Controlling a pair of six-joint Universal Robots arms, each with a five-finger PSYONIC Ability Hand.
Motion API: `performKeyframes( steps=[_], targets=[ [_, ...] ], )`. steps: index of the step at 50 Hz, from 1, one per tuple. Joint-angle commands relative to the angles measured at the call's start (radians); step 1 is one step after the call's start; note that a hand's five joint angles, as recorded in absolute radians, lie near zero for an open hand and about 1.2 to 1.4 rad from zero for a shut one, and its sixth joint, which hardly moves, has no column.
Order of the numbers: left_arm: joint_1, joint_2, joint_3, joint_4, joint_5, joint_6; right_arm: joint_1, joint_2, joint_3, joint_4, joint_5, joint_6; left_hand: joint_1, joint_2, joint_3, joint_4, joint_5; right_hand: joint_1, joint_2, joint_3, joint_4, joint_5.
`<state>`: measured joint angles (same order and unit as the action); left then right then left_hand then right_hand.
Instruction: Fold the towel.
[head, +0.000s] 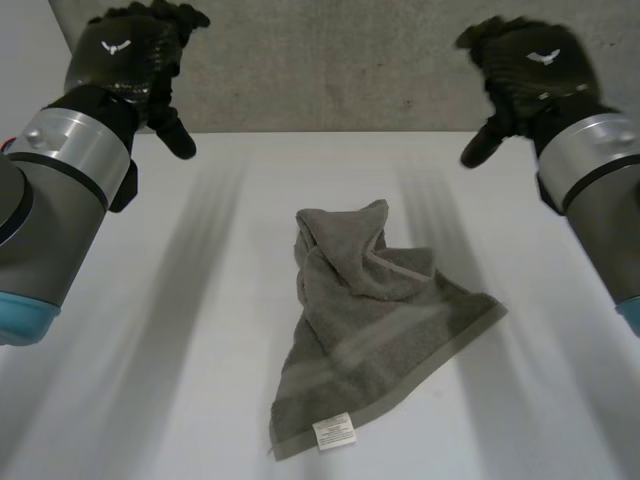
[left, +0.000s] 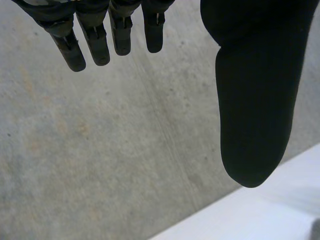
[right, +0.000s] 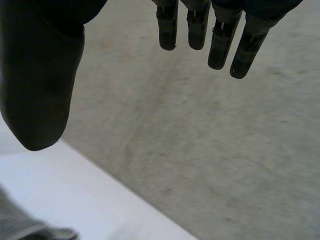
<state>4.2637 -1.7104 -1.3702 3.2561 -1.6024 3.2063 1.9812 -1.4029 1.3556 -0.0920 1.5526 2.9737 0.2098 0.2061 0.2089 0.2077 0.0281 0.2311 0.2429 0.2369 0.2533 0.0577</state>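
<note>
A grey towel (head: 370, 335) lies crumpled in the middle of the white table (head: 150, 350), bunched at its far end, with a white label (head: 334, 432) at its near corner. My left hand (head: 130, 55) hangs high above the table's far left, open, fingers (left: 95, 40) straight, holding nothing. My right hand (head: 525, 65) hangs above the far right, open and empty too, its fingers (right: 220, 42) straight. Both are well away from the towel. A bit of the towel (right: 20, 225) lies beyond the right hand's thumb (right: 40, 90).
A grey concrete wall (head: 330, 70) rises behind the table's far edge. Bare white tabletop lies on both sides of the towel and in front of it.
</note>
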Motion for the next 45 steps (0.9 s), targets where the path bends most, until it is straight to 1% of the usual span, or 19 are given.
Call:
performKeyframes(
  steps=[1, 8, 14, 23, 28, 30, 31, 32, 33, 35, 36, 38, 39, 40, 41, 43, 44, 45],
  targets=[
    [-0.001, -0.02, 0.019, -0.061, -0.004, -0.002, -0.015, -0.002, -0.023, 0.066, 0.064, 0.013, 0.01, 0.013, 0.01, 0.012, 0.017, -0.057, -0.068, -0.062, -0.079, -0.058],
    [0.01, -0.02, 0.034, -0.099, -0.004, -0.003, -0.024, 0.005, -0.056, 0.106, 0.072, 0.015, 0.01, 0.013, 0.01, 0.012, 0.017, -0.057, -0.068, -0.062, -0.079, -0.058],
    [0.01, -0.02, 0.039, -0.101, -0.002, -0.003, -0.041, 0.002, -0.055, 0.106, 0.093, 0.015, 0.01, 0.013, 0.01, 0.012, 0.017, -0.057, -0.068, -0.062, -0.079, -0.058],
    [0.011, -0.02, 0.039, -0.099, -0.001, -0.003, -0.042, 0.002, -0.055, 0.107, 0.093, 0.013, 0.004, 0.007, 0.005, 0.006, 0.011, -0.057, -0.068, -0.062, -0.079, -0.058],
    [0.007, -0.02, 0.03, -0.092, 0.006, -0.002, -0.042, 0.002, -0.05, 0.112, 0.066, 0.01, 0.004, 0.007, 0.005, 0.006, 0.011, -0.057, -0.068, -0.062, -0.079, -0.058],
    [0.001, -0.024, 0.034, -0.073, 0.015, 0.001, -0.038, 0.005, -0.047, 0.145, 0.026, -0.011, -0.002, 0.002, -0.001, 0.0, 0.005, -0.057, -0.068, -0.062, -0.079, -0.058],
    [0.001, -0.025, 0.034, -0.073, 0.015, 0.001, -0.038, 0.005, -0.047, 0.146, 0.026, -0.012, -0.002, 0.002, -0.001, 0.0, 0.005, -0.057, -0.068, -0.062, -0.079, -0.058],
    [0.001, -0.037, 0.037, -0.05, 0.028, 0.001, -0.038, 0.015, -0.043, 0.178, -0.006, -0.03, -0.005, -0.001, -0.004, -0.003, 0.002, -0.057, -0.068, -0.062, -0.079, -0.058],
    [0.001, -0.037, 0.037, -0.05, 0.029, 0.001, -0.038, 0.015, -0.042, 0.178, -0.006, -0.03, -0.005, -0.001, -0.004, -0.003, 0.002, -0.057, -0.068, -0.062, -0.079, -0.058],
    [-0.001, -0.102, 0.042, 0.012, 0.087, 0.007, -0.033, 0.065, -0.041, 0.236, -0.063, -0.039, -0.005, -0.001, -0.004, -0.003, 0.002, -0.057, -0.068, -0.062, -0.079, -0.058],
    [-0.001, -0.103, 0.042, 0.013, 0.087, 0.007, -0.033, 0.065, -0.041, 0.236, -0.063, -0.039, -0.005, -0.001, -0.004, -0.003, 0.002, -0.057, -0.068, -0.062, -0.079, -0.058],
    [-0.013, -0.178, 0.056, 0.059, 0.174, 0.009, -0.03, 0.102, -0.027, 0.264, -0.107, -0.03, 0.007, 0.01, 0.007, 0.009, 0.014, -0.057, -0.068, -0.062, -0.079, -0.058],
    [-0.013, -0.178, 0.056, 0.059, 0.174, 0.009, -0.03, 0.102, -0.027, 0.264, -0.108, -0.03, 0.007, 0.01, 0.008, 0.009, 0.014, -0.057, -0.068, -0.062, -0.079, -0.058],
    [-0.027, -0.222, 0.069, 0.069, 0.218, 0.012, -0.03, 0.113, -0.017, 0.267, -0.118, -0.021, 0.01, 0.013, 0.01, 0.012, 0.017, -0.057, -0.068, -0.062, -0.079, -0.058],
    [-0.027, -0.222, 0.069, 0.07, 0.219, 0.012, -0.03, 0.113, -0.016, 0.267, -0.118, -0.021, 0.01, 0.013, 0.01, 0.012, 0.017, -0.057, -0.068, -0.062, -0.079, -0.058],
    [-0.053, -0.326, 0.111, 0.077, 0.288, 0.017, -0.027, 0.142, 0.005, 0.259, -0.14, 0.01, 0.012, 0.016, 0.013, 0.015, 0.02, -0.057, -0.068, -0.062, -0.079, -0.058],
    [-0.053, -0.327, 0.111, 0.077, 0.288, 0.017, -0.027, 0.142, 0.005, 0.259, -0.14, 0.01, 0.013, 0.016, 0.013, 0.015, 0.02, -0.057, -0.068, -0.062, -0.079, -0.058],
    [-0.062, -0.378, 0.138, 0.077, 0.305, 0.024, -0.027, 0.18, 0.007, 0.256, -0.147, 0.033, 0.015, 0.019, 0.016, 0.017, 0.023, -0.057, -0.068, -0.062, -0.079, -0.058]
  ],
)
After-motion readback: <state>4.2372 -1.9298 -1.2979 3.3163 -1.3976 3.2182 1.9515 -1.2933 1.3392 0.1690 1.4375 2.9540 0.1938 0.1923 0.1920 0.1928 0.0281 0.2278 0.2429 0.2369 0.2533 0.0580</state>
